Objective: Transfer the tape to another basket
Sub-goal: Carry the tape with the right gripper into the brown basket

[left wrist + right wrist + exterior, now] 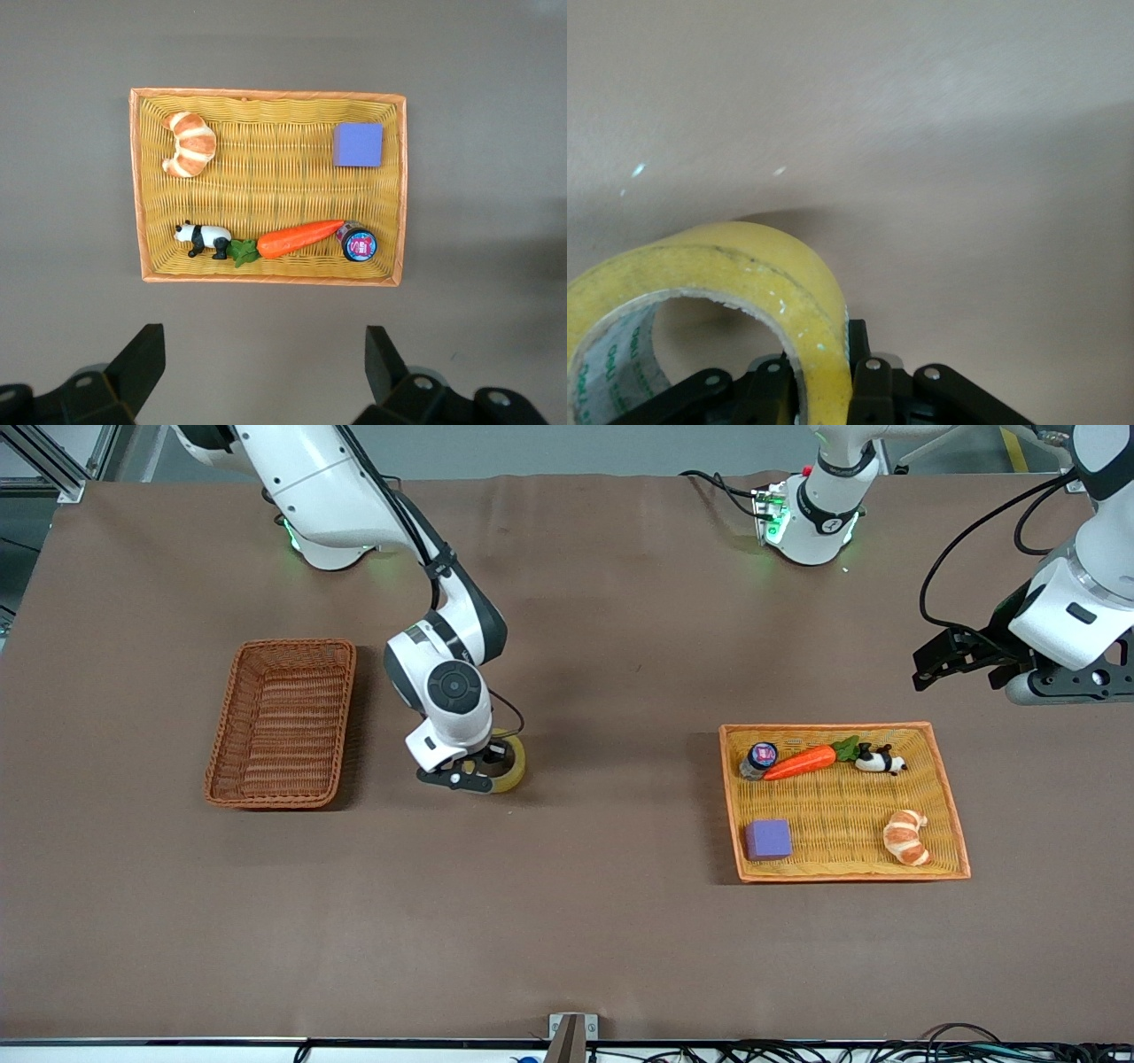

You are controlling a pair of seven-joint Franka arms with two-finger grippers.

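The right gripper (483, 772) is just above the table (602, 921), its two fingers (864, 376) pinched together on the wall of the tape (511, 760): in the right wrist view one finger sits inside the ring against the grey core and the other presses the yellow outer face, so the roll's wall is clamped between them. The tape (718, 301) is held just off the brown cloth, partly hidden under the gripper in the front view, with only its yellowish rim showing toward the left arm's end of the table. It is just above the open table between the two woven containers, much closer to the basket (282, 723), which sits just beside the right arm toward that arm's end of the table. Well apart, toward the left arm's end, the shallow orange-yellow tray (948, 797) holds a carrot toy (800, 762), a small panda figure (879, 759), a little round jar (761, 756), a purple block (767, 839) and a croissant toy (905, 837). The left gripper (266, 359) waits in the air above the table beside the tray, fingers spread wide and holding nothing.
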